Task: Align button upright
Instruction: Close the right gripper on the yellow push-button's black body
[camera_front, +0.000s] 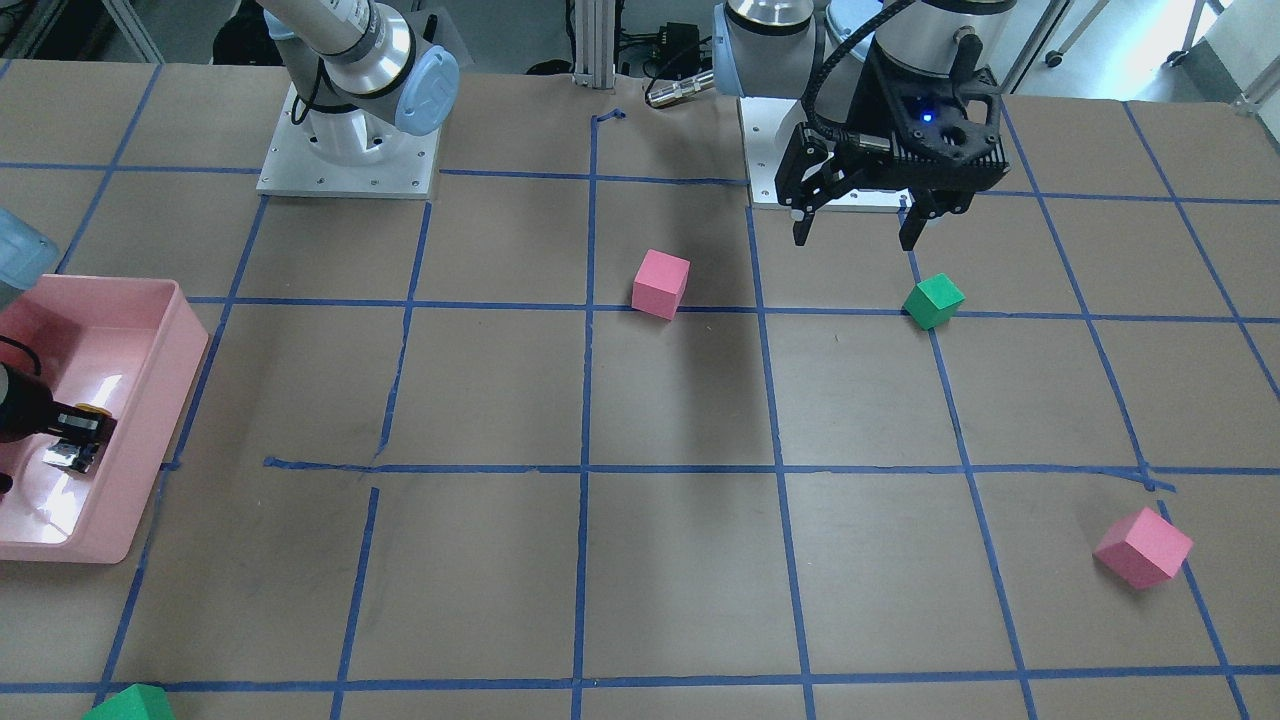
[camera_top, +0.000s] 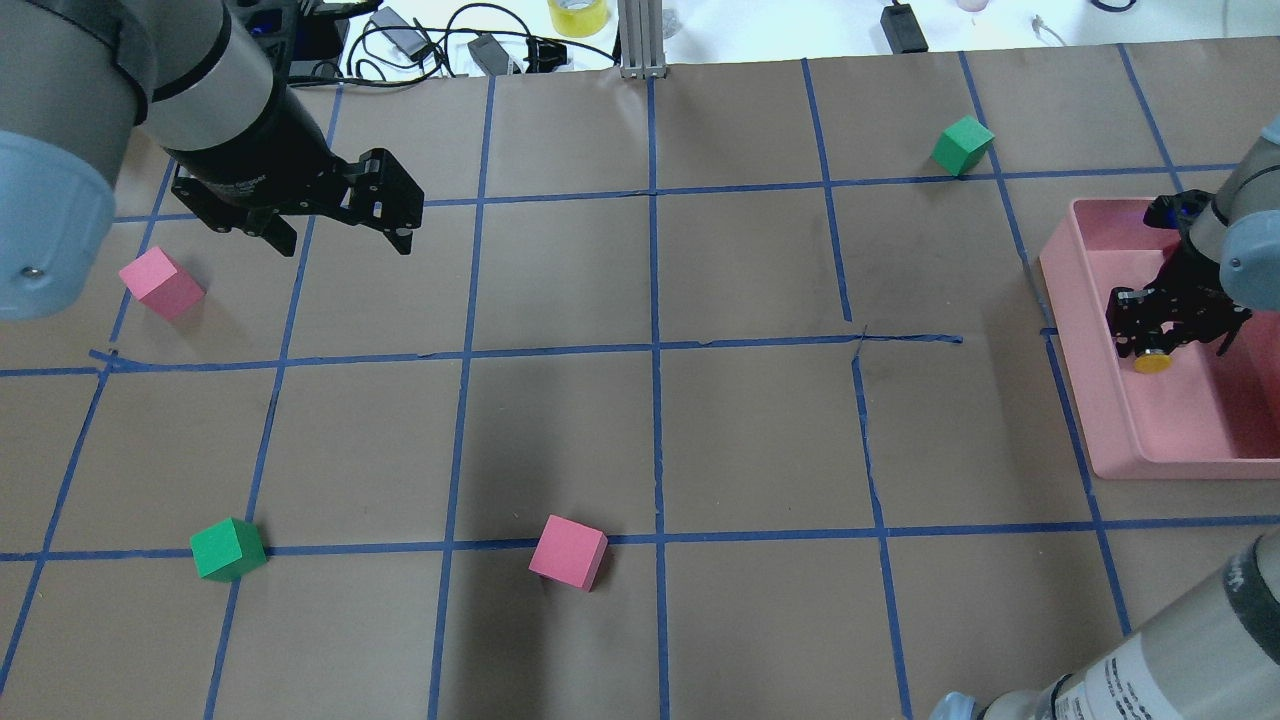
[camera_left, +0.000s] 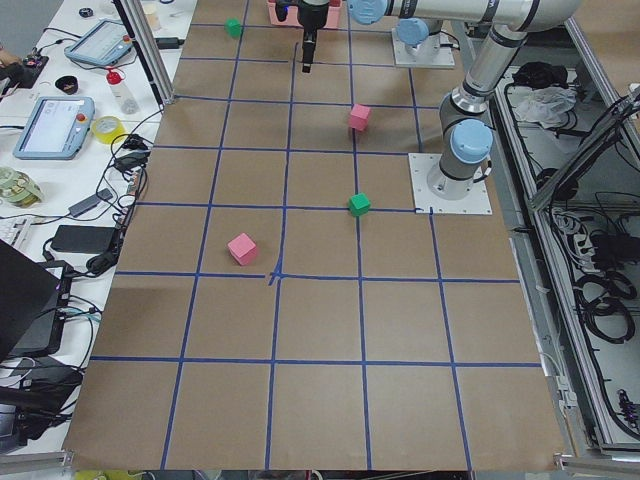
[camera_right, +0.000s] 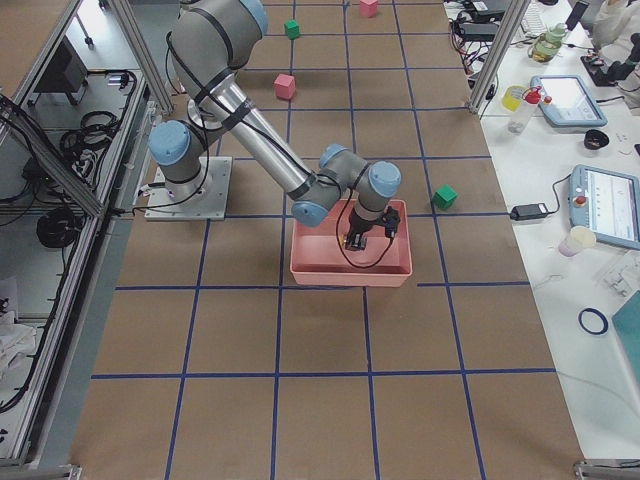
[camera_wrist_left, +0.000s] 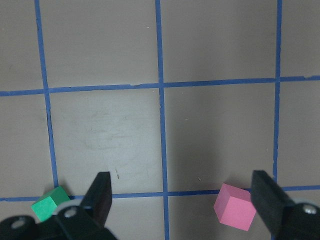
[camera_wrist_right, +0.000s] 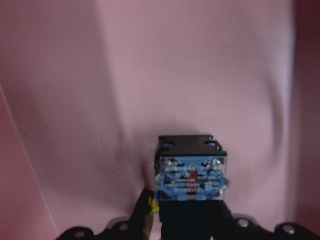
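Two fingers of the right gripper (camera_top: 1152, 345) are clenched on the black body of the button (camera_wrist_right: 191, 177), inside the pink bin (camera_top: 1085, 340). The button's yellow cap sticks out past one side of the fingers and its silvery end past the other. In the right wrist view that terminal end faces the camera, just ahead of the fingertips. Whether the button touches the bin floor cannot be told.

The left gripper (camera_front: 858, 240) hangs above the table (camera_front: 680, 580) with its fingers spread wide and nothing between them. In the left wrist view a green cube (camera_wrist_left: 50, 202) shows just outside one finger, and a pink cube (camera_wrist_left: 235, 206) shows just inside the other. Both cubes sit on the table below the fingers.
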